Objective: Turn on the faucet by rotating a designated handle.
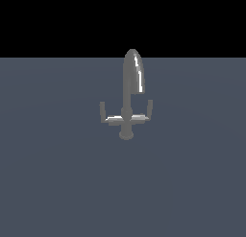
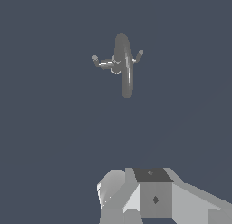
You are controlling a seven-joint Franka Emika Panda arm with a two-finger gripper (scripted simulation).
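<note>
The faucet (image 1: 127, 106) is a small grey metal tap standing upright on a flat blue-grey floor (image 1: 57, 183). Its arched spout droops toward the exterior view's right. The handle (image 1: 106, 117) is the thin L-shaped arm with an upturned tip on the exterior view's left of the stem. A matching arm (image 1: 145, 115) sits under the spout's tip. The wrist view looks down on the faucet (image 2: 123, 66) from far off, with the handle (image 2: 102, 62) beside the stem. Grey blocky parts of my gripper (image 2: 154, 198) fill that picture's edge, well apart from the faucet. Its fingertips are hidden. No gripper shows in the exterior view.
The flat blue-grey floor (image 2: 54, 128) spreads around the faucet on all sides. A black background lies beyond its far edge. Nothing else shows in either view.
</note>
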